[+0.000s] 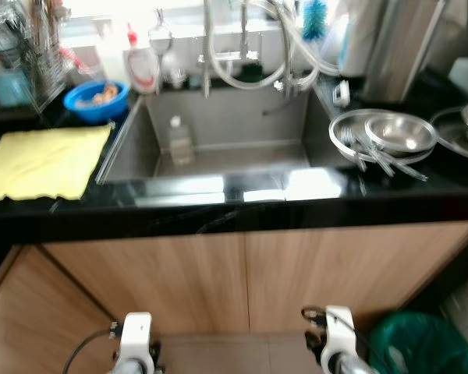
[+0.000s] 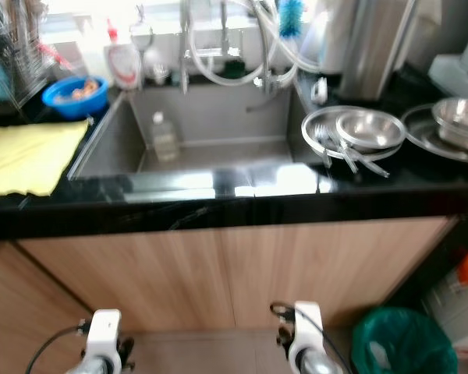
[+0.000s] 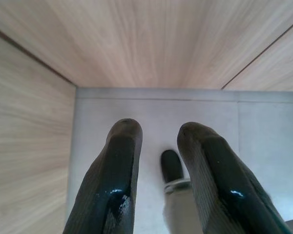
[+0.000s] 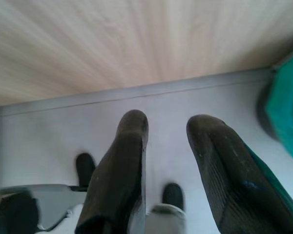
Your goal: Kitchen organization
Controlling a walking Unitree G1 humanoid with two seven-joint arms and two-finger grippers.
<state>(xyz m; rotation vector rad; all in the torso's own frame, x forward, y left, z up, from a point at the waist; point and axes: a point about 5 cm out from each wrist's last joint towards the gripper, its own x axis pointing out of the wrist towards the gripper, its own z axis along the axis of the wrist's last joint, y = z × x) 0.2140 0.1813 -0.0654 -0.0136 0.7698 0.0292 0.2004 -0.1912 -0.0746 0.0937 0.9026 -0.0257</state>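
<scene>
A steel sink (image 1: 218,156) is set into a black counter (image 1: 234,206) in front of me, and a clear bottle (image 1: 179,139) stands inside it. On the counter's right lie steel plates and a bowl (image 1: 398,131) with cutlery (image 1: 374,156). A yellow cloth (image 1: 43,160) is spread on the left, a blue bowl (image 1: 96,99) behind it. Both arms hang low before the wooden cabinet doors (image 1: 242,276). My left gripper (image 3: 158,134) is open, pointing at the floor. My right gripper (image 4: 167,126) is open too, and nothing lies between its fingers.
A green-lined bin (image 1: 421,343) stands on the floor at the right of the cabinet. A faucet with hoses (image 1: 246,54), a soap bottle (image 1: 143,66) and a dish rack (image 1: 23,62) line the back of the counter. More steel dishes (image 2: 452,121) sit at far right.
</scene>
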